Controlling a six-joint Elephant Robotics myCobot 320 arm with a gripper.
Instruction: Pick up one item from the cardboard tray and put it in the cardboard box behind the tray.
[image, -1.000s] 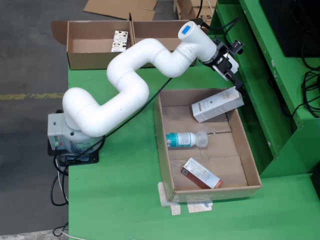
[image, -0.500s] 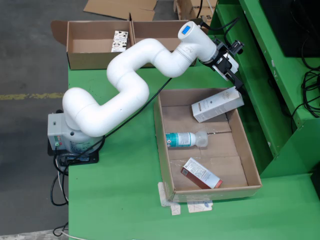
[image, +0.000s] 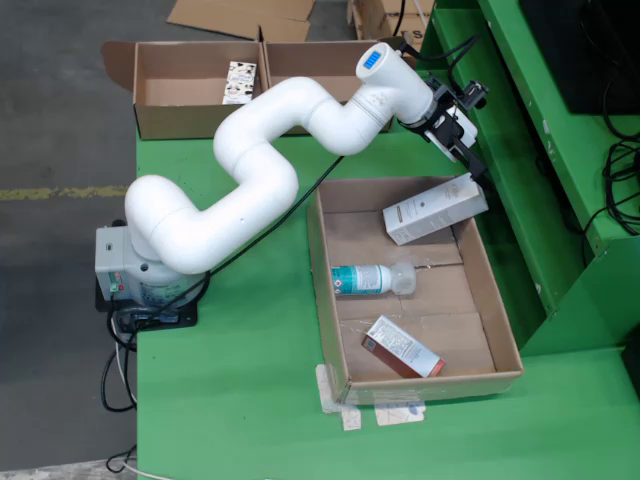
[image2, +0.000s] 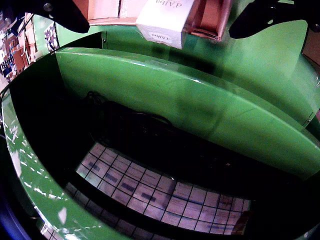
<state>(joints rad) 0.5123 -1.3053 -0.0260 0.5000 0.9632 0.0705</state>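
Observation:
A cardboard tray (image: 327, 290) lies on the green table. It holds a white carton (image: 435, 208) lying tilted against the far right rim, a clear bottle with a teal label (image: 370, 279) and a red-brown carton (image: 402, 347). My gripper (image: 470, 160) hangs over the tray's far right corner, just above the white carton's end. In the wrist view the white carton (image2: 165, 20) sits between my two black fingers (image2: 65, 12), with a gap on each side. The gripper (image2: 160, 22) is open. Two open cardboard boxes (image: 190, 120) stand behind the tray.
The left back box holds a small patterned carton (image: 239, 82). A green frame (image: 520, 130) rises close to the right of the tray and fills the wrist view (image2: 190, 110). The arm's base (image: 130, 265) and cables sit at the table's left edge.

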